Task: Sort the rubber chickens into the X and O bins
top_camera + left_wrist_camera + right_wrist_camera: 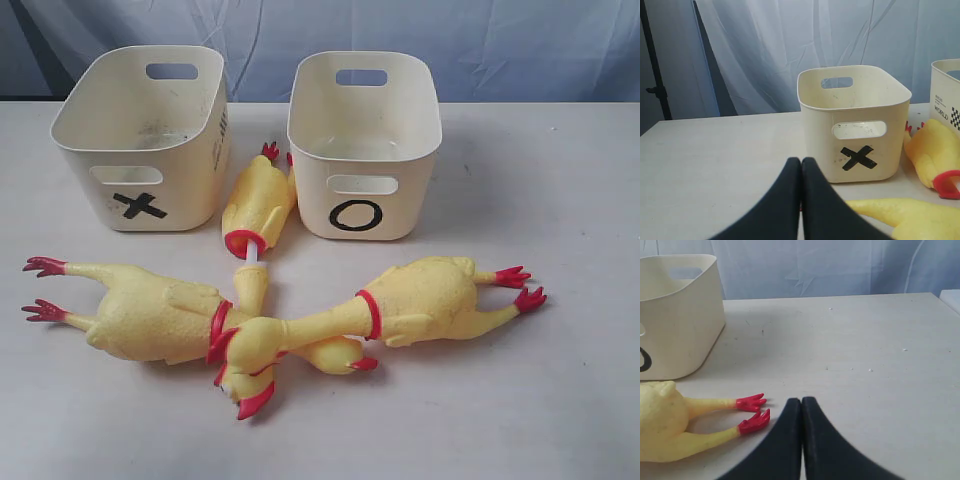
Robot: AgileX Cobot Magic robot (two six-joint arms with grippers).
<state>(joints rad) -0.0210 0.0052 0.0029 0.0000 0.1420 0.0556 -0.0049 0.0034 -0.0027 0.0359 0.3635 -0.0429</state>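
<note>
Left tool (801, 163) is clenched, its two black fingers pressed together along their whole length with nothing between them. It hangs well above the tabletop (560, 180). Ahead of its tips stands the X bin (855, 150), upright, its black mark facing the wrist camera. A yellow part of the left chicken (890, 212) lies on the table, well below the fingers.

Right tool (801, 402) is likewise squeezed tight and grips nothing. The red feet of the right chicken (752, 412) lie on the table, well away from its tips. The O bin (680, 330) stands farther off, beyond that chicken's body.

From the exterior camera, X bin (190, 190) and O bin (400, 205) sit side by side. The middle chicken (258, 200) lies between them, feet toward the back, its white neck tube (250, 258) pointing forward. The left chicken (150, 315) and right chicken (420, 300) lie on the tabletop in front of the bins, feet outward. Their necks and heads cross in the middle, where the third chicken's head joins them.
</note>
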